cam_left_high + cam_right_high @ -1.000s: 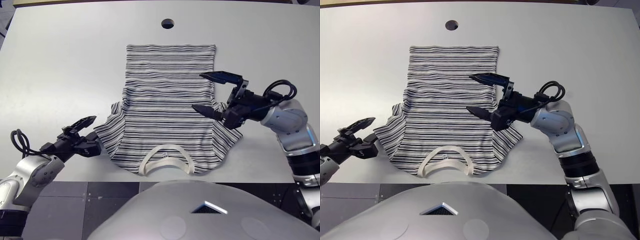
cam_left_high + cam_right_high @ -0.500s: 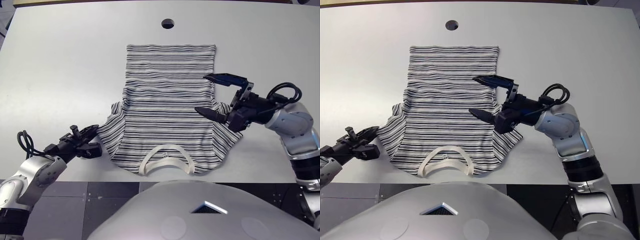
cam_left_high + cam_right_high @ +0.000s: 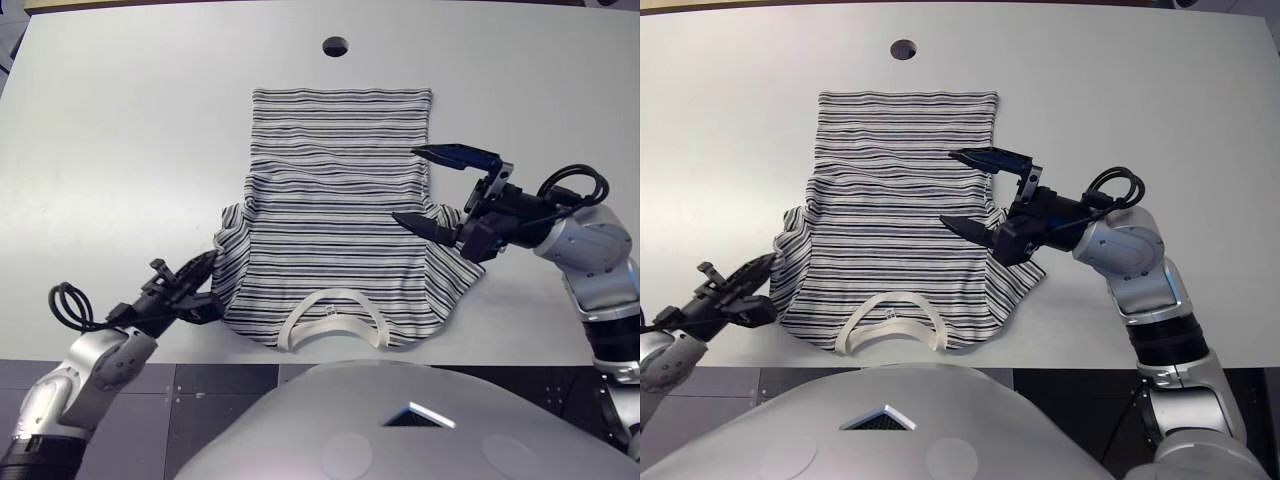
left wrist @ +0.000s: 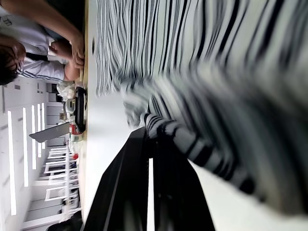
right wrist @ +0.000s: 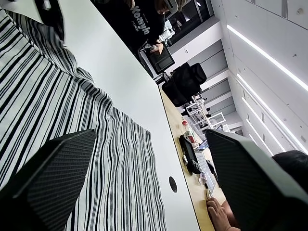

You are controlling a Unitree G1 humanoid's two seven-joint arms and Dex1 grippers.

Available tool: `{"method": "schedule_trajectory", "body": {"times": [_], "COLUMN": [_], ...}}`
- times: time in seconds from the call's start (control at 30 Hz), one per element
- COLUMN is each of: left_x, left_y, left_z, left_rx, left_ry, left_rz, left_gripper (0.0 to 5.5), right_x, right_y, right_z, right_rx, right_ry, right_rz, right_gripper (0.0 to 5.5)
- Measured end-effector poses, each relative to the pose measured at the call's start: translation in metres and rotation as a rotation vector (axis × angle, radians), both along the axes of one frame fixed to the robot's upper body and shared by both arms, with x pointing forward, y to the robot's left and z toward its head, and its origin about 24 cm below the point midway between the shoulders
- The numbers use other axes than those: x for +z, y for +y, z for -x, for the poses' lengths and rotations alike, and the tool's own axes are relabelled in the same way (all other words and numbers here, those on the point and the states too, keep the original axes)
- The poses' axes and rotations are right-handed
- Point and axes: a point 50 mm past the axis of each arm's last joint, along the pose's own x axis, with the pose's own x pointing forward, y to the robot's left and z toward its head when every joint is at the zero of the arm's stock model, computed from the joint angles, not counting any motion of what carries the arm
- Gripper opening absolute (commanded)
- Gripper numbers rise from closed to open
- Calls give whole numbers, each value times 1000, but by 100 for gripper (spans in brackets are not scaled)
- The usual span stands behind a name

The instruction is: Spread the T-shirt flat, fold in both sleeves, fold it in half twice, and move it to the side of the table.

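1. Lying at the middle of the table (image 3: 120, 120), the T-shirt (image 3: 335, 220) is set with its collar (image 3: 333, 300) at 6 o'clock and its hem at 12 o'clock. The body is mostly flat, but both sleeves are bunched against the sides.
2. The left gripper (image 3: 195, 285) is held low at the shirt's 8 o'clock, touching or just beside the crumpled left sleeve (image 3: 228, 250) — it is closed. If only the top layer were caught there, the sleeve could be dragged out in a twist rather than laid inward.
3. The right gripper (image 3: 406, 184) is held spread wide above the shirt's 3 o'clock edge, and nothing is gripped by it. If it were lowered too far inboard, body cloth might be pinched together with the right sleeve (image 3: 455, 272), and the flat panel would be rucked.
4. A pull from one side alone is judged likely to slide the whole shirt across the smooth table — the hem line at 12 o'clock would be skewed and later folds thrown off.
5. Wrinkles left under the sleeves could be locked in by the halving folds.
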Motion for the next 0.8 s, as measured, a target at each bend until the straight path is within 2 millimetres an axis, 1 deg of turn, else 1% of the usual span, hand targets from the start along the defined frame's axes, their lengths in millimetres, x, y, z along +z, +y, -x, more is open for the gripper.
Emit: {"method": "schedule_trajectory", "body": {"times": [0.03,0.1,0.17,0.4,0.5,0.67,0.73,0.8], "left_x": [5,13,14,15,10,-2,-5,-7], "left_y": [-4,-4,-4,-13,-24,-50,-55,-58], "left_z": [-3,-11,-16,-25,-29,-27,-25,-25], "left_rx": [-10,-13,-11,-49,-106,-255,-288,-302], "left_ry": [-24,-72,-94,-121,-98,-34,-14,-3], "left_rz": [24,24,18,18,20,47,53,60], "left_gripper": [11,11,11,11,11,11,11,35], "right_x": [0,-1,-1,-3,-3,-4,-5,-6], "right_y": [0,0,-1,-2,-2,-3,-4,-6], "right_z": [0,0,0,0,0,-1,-1,-2], "right_rx": [-1,-2,-3,-12,-12,-16,-21,-29], "right_ry": [1,2,4,13,13,19,24,26], "right_rz": [0,0,1,2,2,4,6,7], "right_gripper": [420,420,420,420,420,420,420,420]}}
